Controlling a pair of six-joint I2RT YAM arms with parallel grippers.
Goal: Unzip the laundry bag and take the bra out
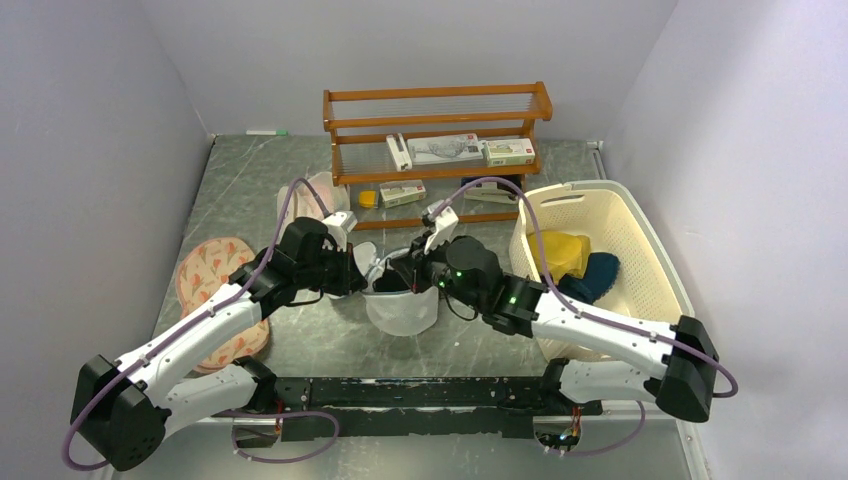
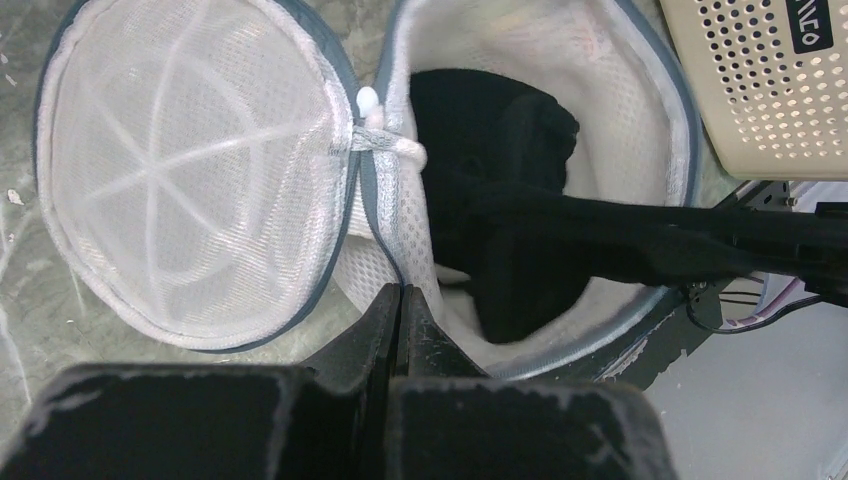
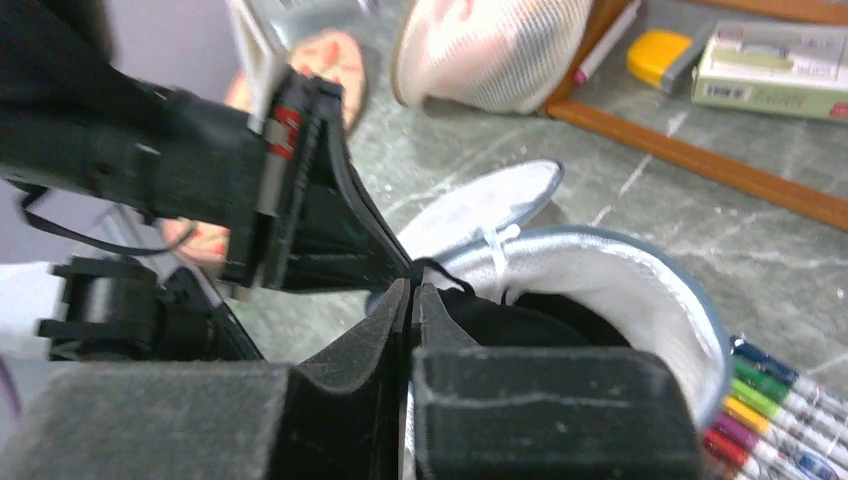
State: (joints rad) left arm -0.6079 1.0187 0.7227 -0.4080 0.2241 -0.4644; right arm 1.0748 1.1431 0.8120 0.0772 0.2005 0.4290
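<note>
The laundry bag (image 1: 400,310) stands unzipped at the table's middle, its fine-mesh lid (image 2: 190,180) flopped open to the left of the white mesh wall (image 2: 620,80). A black soft garment, the bra's dark part (image 2: 490,120), lies inside; none of its yellow shows. My left gripper (image 2: 400,292) is shut on the bag's grey-blue rim at the near side. My right gripper (image 3: 412,288) reaches in from the right and is shut, with a thin black strap of the bra (image 3: 560,310) at its tips. The bag's rim (image 3: 640,290) curves round to its right.
A cream basket (image 1: 640,215) at the right holds a yellow cloth (image 1: 562,252) and a teal cloth (image 1: 600,272). A wooden rack (image 1: 435,140) with boxes stands at the back. A pink-filled mesh pouch (image 1: 318,192) and a flat patterned pouch (image 1: 210,265) lie to the left. Markers (image 3: 780,410) lie by the bag.
</note>
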